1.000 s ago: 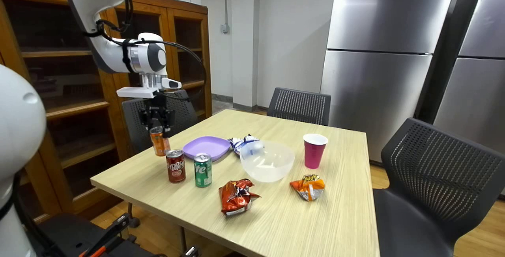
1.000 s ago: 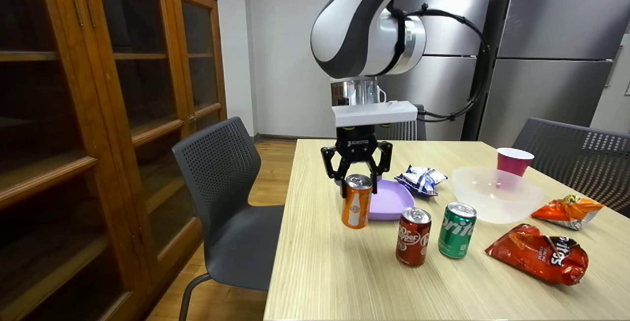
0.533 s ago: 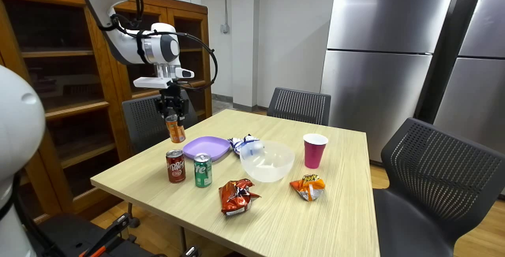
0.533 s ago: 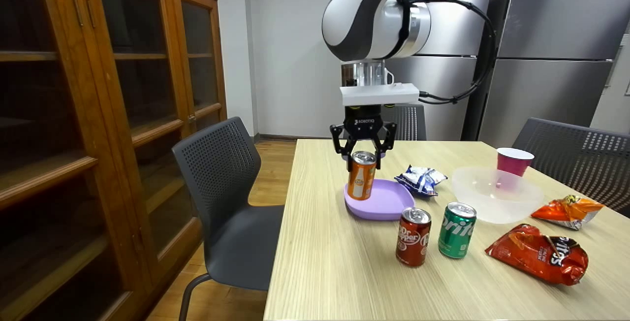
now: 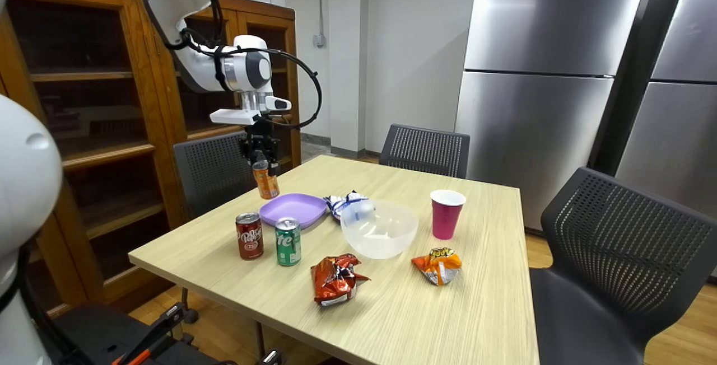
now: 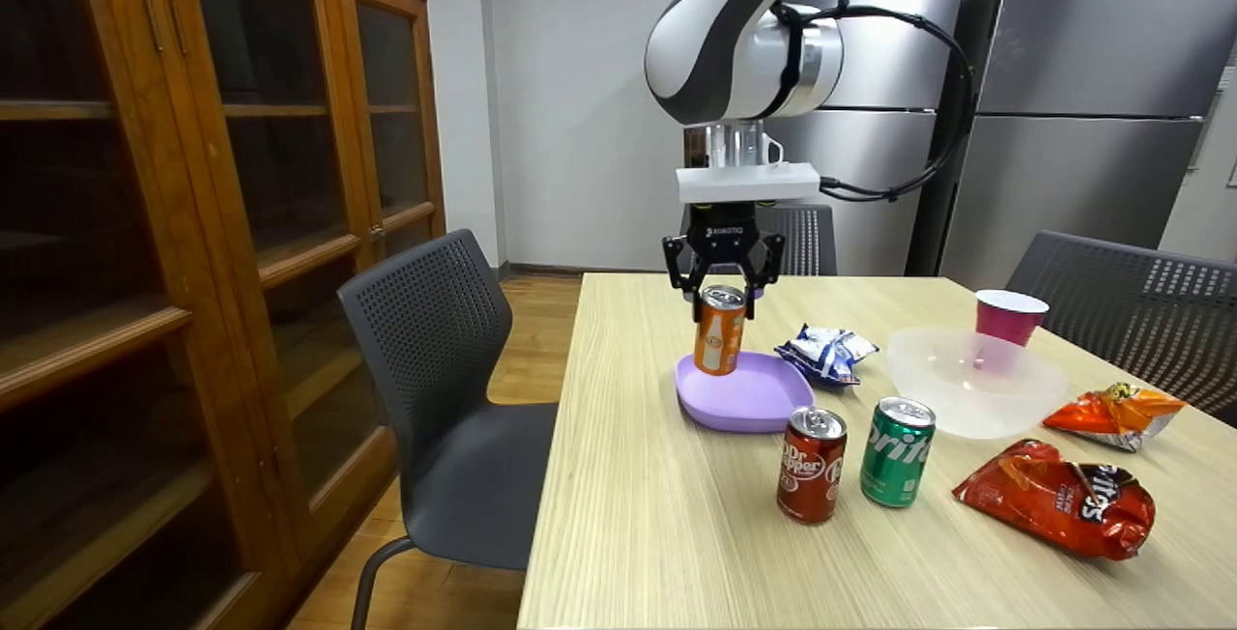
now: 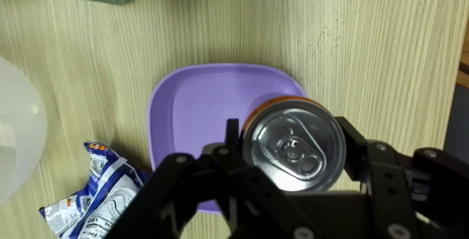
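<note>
Over a pale table (image 6: pixel 667 524), refrigerator (image 6: pixel 894 79) at 1 o'clock in an exterior view, a gripper (image 6: pixel 723 313) clamps an orange can (image 6: pixel 718 348), long axis near-vertical, lid (image 6: pixel 723 298) toward 12.

On the orange can (image 7: pixel 293 147) we've got shiny bare metal on top, smooth glossy print round the sides. Fingers (image 7: pixel 355 151) read matt. Plate (image 7: pixel 205 110): smooth satin plastic. Surface (image 6: pixel 657 543): wood-grain, low sheen. Bowl (image 5: pixel 378 236): smooth, translucent plastic. Blue bag (image 6: pixel 826 356) and red bag (image 6: pixel 1063 504): crinkled glossy film. Fridge (image 5: pixel 538 141): brushed-look metal. Cabinet (image 6: pixel 188 224): varnished wood, dark glass.
</note>
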You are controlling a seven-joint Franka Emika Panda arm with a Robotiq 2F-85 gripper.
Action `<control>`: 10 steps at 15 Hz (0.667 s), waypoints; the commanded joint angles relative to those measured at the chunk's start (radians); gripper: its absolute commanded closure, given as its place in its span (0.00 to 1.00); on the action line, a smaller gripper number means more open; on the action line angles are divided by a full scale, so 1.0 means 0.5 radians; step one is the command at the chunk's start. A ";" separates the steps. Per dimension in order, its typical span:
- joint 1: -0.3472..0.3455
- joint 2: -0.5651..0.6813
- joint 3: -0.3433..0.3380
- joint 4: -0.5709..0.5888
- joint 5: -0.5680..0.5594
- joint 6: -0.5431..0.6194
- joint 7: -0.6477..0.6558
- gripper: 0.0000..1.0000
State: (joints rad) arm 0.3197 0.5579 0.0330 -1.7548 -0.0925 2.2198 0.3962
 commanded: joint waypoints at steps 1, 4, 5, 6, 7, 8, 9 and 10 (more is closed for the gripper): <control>-0.008 0.100 -0.004 0.203 0.021 -0.133 0.079 0.61; -0.005 0.155 -0.017 0.284 0.023 -0.170 0.114 0.61; -0.004 0.175 -0.021 0.313 0.021 -0.188 0.125 0.61; -0.004 0.195 -0.024 0.340 0.022 -0.204 0.133 0.61; -0.005 0.213 -0.027 0.364 0.024 -0.215 0.138 0.61; -0.006 0.235 -0.031 0.387 0.025 -0.225 0.146 0.61; -0.007 0.252 -0.036 0.405 0.026 -0.231 0.155 0.61; -0.010 0.271 -0.038 0.424 0.033 -0.238 0.162 0.61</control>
State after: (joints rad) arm 0.3184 0.6572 0.0154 -1.6157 -0.0911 2.1562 0.4502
